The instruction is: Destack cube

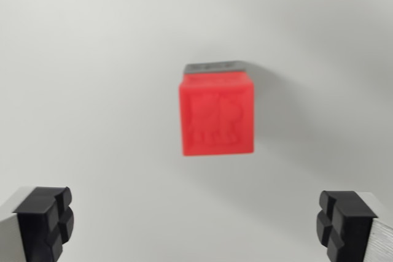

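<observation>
One blurry red cube [217, 113] sits above the wide-spread pincer [195, 225].

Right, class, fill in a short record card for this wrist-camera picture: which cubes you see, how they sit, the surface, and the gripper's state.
top cube: red cube, raised pattern on its upper face, blurred
lower cube: grey cube, only an edge shows beyond the red one
stacking: red on grey, not yet separated
surface: plain white table
gripper: gripper open, empty, touching neither cube
fingers: black pads at the bottom corners of the wrist view, the stack above and between them in the picture
</observation>
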Controlling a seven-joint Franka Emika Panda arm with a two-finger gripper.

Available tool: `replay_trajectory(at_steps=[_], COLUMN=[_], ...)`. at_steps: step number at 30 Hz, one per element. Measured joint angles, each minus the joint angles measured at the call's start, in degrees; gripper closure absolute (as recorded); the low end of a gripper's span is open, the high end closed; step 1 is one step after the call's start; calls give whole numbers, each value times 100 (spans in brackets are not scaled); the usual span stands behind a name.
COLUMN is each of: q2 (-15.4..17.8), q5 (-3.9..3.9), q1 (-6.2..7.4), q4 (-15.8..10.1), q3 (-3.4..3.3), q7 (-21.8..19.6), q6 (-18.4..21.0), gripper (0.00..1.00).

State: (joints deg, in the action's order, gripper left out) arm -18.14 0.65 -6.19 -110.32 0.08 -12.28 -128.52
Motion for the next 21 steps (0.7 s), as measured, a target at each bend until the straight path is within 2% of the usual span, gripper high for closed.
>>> replay_trajectory(at_steps=[7, 21], q2=[-289, -811], q5=[-39, -42], q1=[-119, -114], q4=[18, -81], q3=[-2, -3], q7=[583, 616], q6=[-229, -853], gripper=[0, 0])
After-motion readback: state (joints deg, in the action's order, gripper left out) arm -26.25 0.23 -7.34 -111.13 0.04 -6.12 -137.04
